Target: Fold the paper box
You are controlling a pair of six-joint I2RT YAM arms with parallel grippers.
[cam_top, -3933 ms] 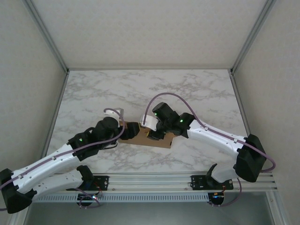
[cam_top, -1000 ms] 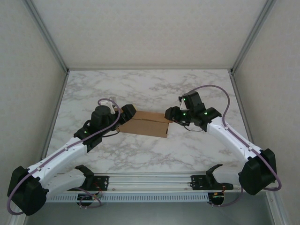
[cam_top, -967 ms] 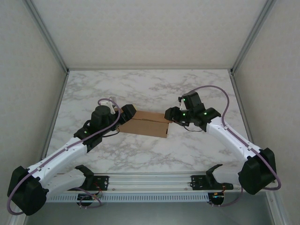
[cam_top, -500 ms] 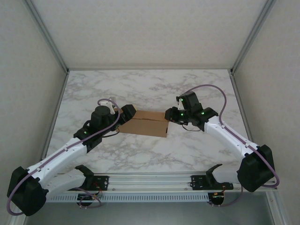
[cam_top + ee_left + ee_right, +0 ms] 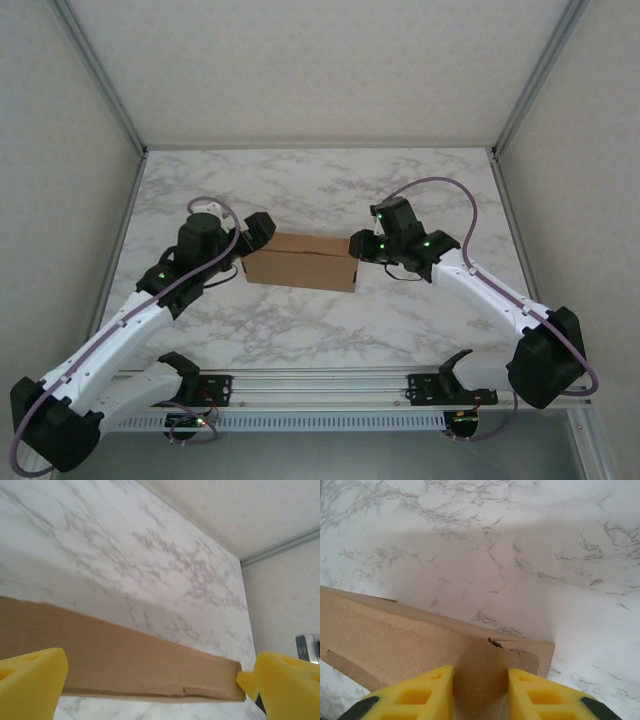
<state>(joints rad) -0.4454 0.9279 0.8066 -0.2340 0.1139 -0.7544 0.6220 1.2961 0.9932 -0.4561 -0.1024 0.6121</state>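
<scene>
The paper box is a compact brown cardboard mailer in the middle of the marble table, tilted up with a broad face toward the top camera. My left gripper is at its upper left corner. In the left wrist view the yellow fingers stand wide apart, and the box's long side wall runs between them. My right gripper is at the box's right end. Its yellow fingers sit close on either side of the cardboard end.
The marble table stretches bare behind and in front of the box. Pale enclosure walls with metal corner rails stand on three sides. The metal rail with the arm bases runs along the near edge.
The box shifted a little toward the back of the table between the two grippers. The left arm pulled back to the left; the right gripper moved a little to the right and toward the back.
</scene>
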